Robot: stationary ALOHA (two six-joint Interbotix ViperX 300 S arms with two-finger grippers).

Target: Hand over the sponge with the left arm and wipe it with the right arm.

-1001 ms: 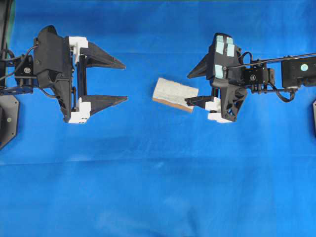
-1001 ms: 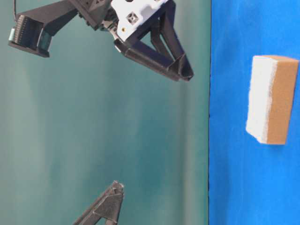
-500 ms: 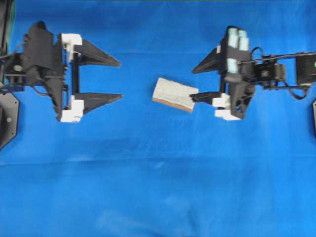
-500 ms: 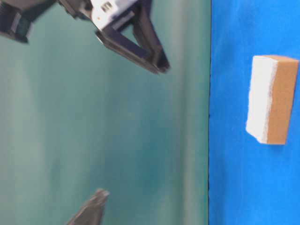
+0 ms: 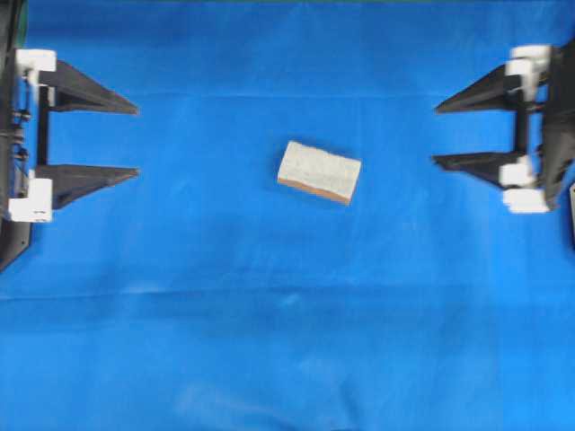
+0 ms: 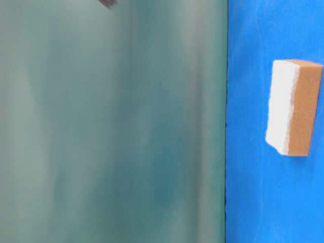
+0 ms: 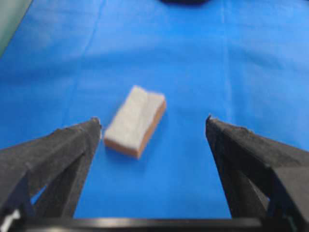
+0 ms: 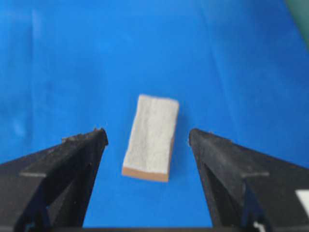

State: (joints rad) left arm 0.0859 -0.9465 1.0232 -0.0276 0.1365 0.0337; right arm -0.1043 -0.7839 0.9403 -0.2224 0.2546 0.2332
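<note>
The sponge (image 5: 319, 171) lies flat on the blue cloth in the middle, pale speckled face up, orange-brown layer below. It also shows in the table-level view (image 6: 293, 114). My left gripper (image 5: 137, 141) is open and empty at the far left edge, well apart from the sponge. My right gripper (image 5: 435, 136) is open and empty at the far right edge, also apart from it. In the left wrist view the sponge (image 7: 135, 121) lies ahead of the open left gripper (image 7: 152, 121). In the right wrist view the sponge (image 8: 152, 137) lies ahead between the fingers of the open right gripper (image 8: 147, 131).
The blue cloth (image 5: 287, 341) covers the whole table. A teal-green backdrop (image 6: 111, 131) fills the left of the table-level view. A dark arm base (image 5: 11, 242) sits at the left edge.
Both arms have drawn back from the sponge toward their own edges. The right gripper's finger, which was at the sponge's end, is now well clear. The sponge has not moved.
</note>
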